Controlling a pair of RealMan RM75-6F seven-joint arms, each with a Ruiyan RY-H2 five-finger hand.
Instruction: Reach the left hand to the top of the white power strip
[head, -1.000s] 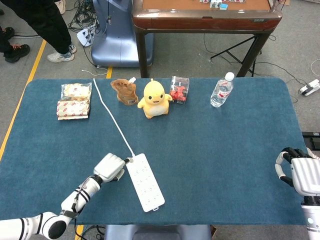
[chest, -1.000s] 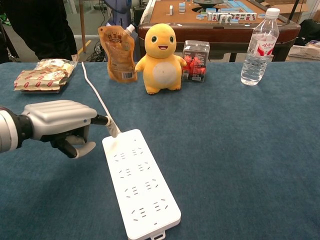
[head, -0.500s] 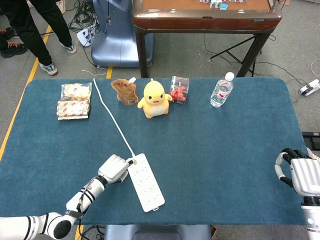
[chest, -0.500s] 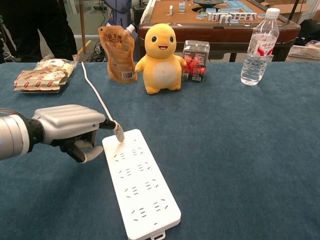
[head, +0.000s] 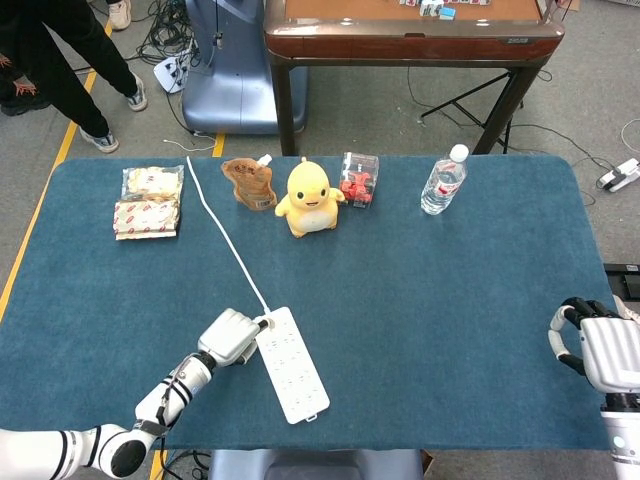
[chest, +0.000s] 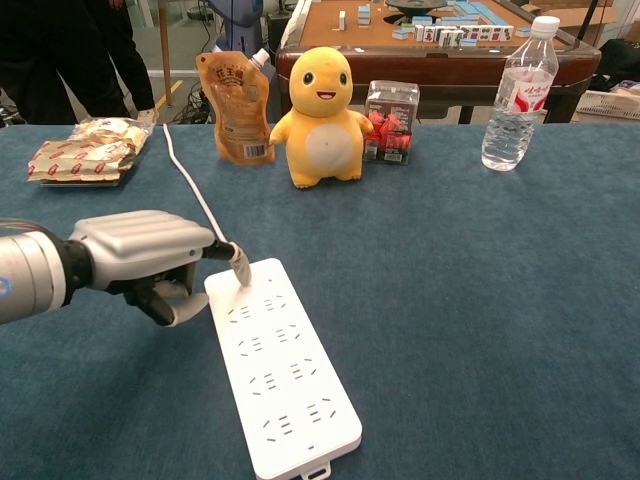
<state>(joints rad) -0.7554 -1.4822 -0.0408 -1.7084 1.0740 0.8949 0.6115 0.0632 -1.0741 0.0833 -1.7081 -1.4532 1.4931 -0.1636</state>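
Note:
The white power strip (head: 290, 363) (chest: 285, 370) lies flat near the table's front edge, and its white cord (head: 225, 235) (chest: 188, 180) runs off to the far left. My left hand (head: 232, 337) (chest: 148, 256) sits palm down at the strip's cord end. Most of its fingers are curled under and hold nothing. One fingertip (chest: 240, 268) reaches onto the strip's top corner beside the cord. My right hand (head: 592, 346) hovers by the right table edge with its fingers loosely bent and empty; the chest view does not show it.
Along the far side of the blue table (head: 450, 300) stand snack packs (head: 148, 200) (chest: 90, 148), a brown pouch (head: 250, 183) (chest: 236, 106), a yellow plush toy (head: 309, 198) (chest: 321, 118), a clear box of red items (head: 359, 180) (chest: 391, 122) and a water bottle (head: 443, 181) (chest: 518, 94). A person (head: 60, 50) stands at back left.
My left hand has slid right, from beside the strip up against its cord end, and its fingertip now lies on the top corner. The person at back left has shifted their feet a little.

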